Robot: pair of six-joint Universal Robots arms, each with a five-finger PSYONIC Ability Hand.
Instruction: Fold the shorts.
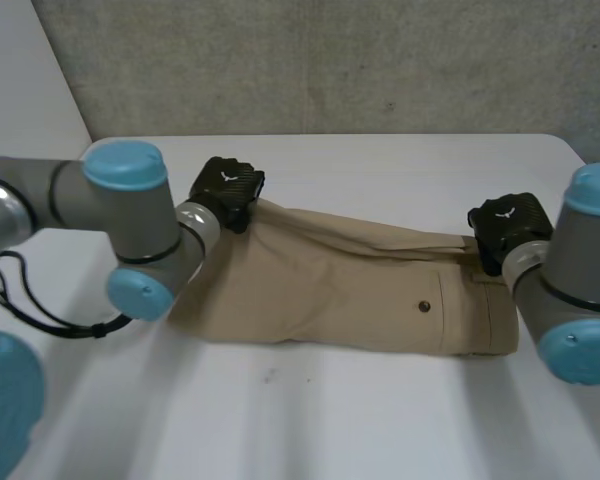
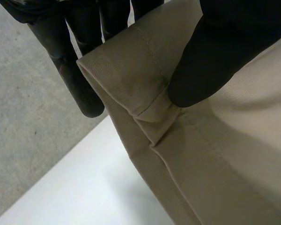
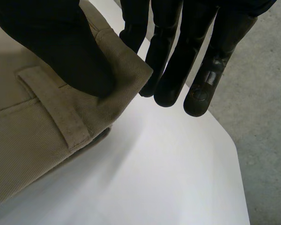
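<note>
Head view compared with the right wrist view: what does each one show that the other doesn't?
Head view: the whole tan shorts lying across the white table, their button, and the left hand at the leg hem. Right wrist view: the right hand pinching the waistband corner between thumb and fingers, beside a belt loop. Both: shorts, table, right hand.

Left arm [image 1: 70, 195] and right arm [image 1: 580, 270] are showing matte grey cylindrical joints with thin black seam rings, each joint wearing a round light-blue end cap. Left hand [image 1: 227, 190] and right hand [image 1: 507, 228] are showing as blocky black housings, each carrying a small white winged mark on the back. Fingers [image 3: 210, 70] are looking glossy black with rounded tips, one bearing a small round inset. Thumb [image 2: 210, 61] is reading thick, matte black.
</note>
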